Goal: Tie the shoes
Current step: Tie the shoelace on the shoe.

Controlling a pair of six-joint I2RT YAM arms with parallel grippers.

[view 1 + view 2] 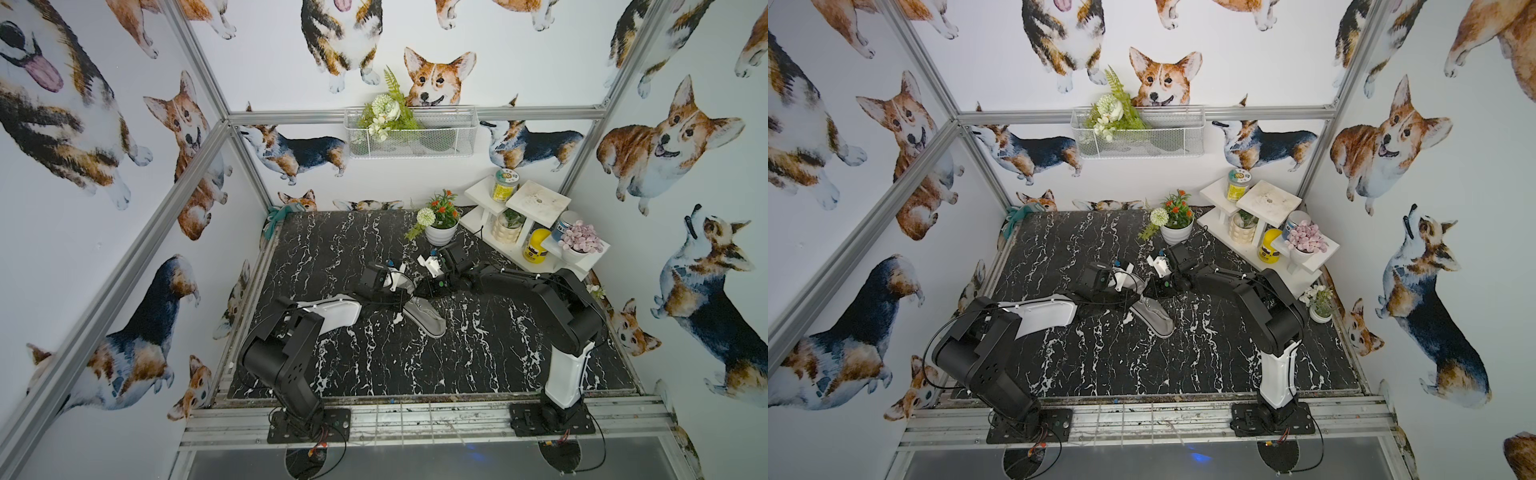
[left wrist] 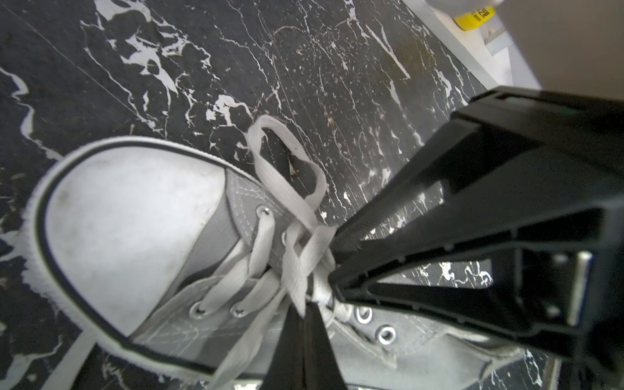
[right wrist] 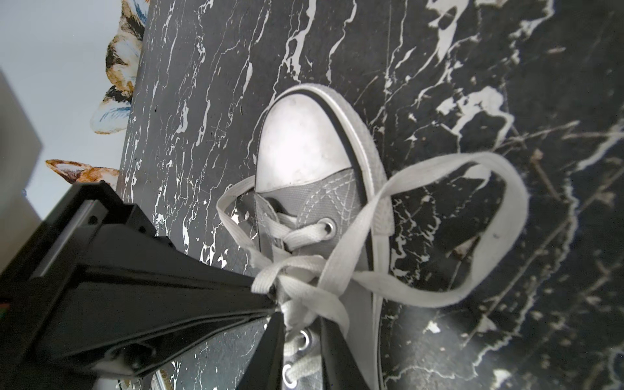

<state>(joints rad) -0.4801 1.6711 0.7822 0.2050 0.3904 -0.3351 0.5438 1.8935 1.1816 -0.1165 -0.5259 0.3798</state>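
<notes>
The grey shoe (image 1: 428, 322) lay near the middle of the black marbled table (image 1: 374, 365), its white toe cap (image 2: 128, 216) pointing toward the far left, as both arms met over its far end in both top views. The job looked well under way but not finished. The white laces (image 3: 304, 266) were threaded through the lower eyelets and crossed over the tongue. A large loop (image 3: 513, 209) sprawled across the table on one side of the shoe, and a small loop (image 3: 226, 206) stood out on the other. The crossing between them sat slack, with no firm knot to be seen. Judging by that, drawing the loops snug was what was left. The left gripper (image 3: 270, 295), reaching in from the left, had its jaws pressed fully together on a strand of lace at the crossing. The right gripper (image 2: 332, 261), coming in from the right, met it almost tip to tip. Its jaws stood a narrow way apart with a bunch of lace filling the gap, apparently pinched, though how firmly could not be told.
</notes>
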